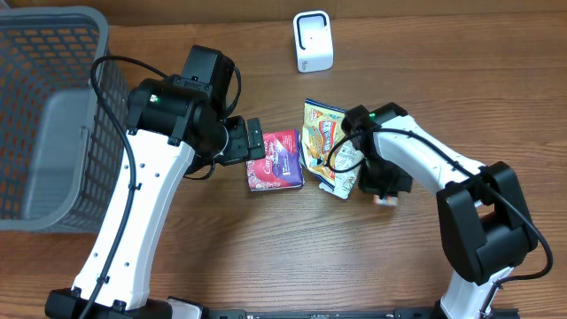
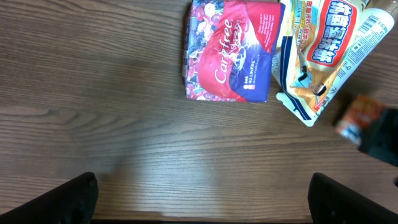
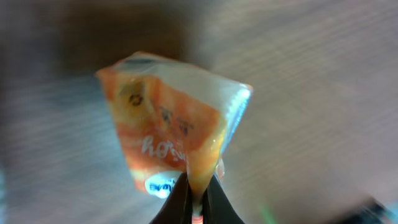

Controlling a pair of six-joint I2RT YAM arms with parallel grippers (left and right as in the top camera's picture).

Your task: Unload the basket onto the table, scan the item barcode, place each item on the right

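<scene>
My right gripper [image 3: 198, 200] is shut on the lower edge of a small orange packet [image 3: 168, 134], which fills the blurred right wrist view. From overhead the packet [image 1: 386, 200] peeks out under the right gripper [image 1: 381, 188], just right of a yellow snack bag [image 1: 324, 142]. A white barcode scanner [image 1: 313, 42] stands at the far edge of the table. My left gripper [image 1: 253, 142] hangs open beside a red Carefree pack [image 1: 275, 160]. In the left wrist view its fingers [image 2: 62, 200] stand wide apart with only bare table between them, and the orange packet [image 2: 359, 117] shows blurred at the right.
A grey mesh basket [image 1: 53, 115] takes up the far left of the table. The red pack [image 2: 230, 53] and the yellow snack bag [image 2: 323, 50] lie side by side in the middle, touching or nearly so.
</scene>
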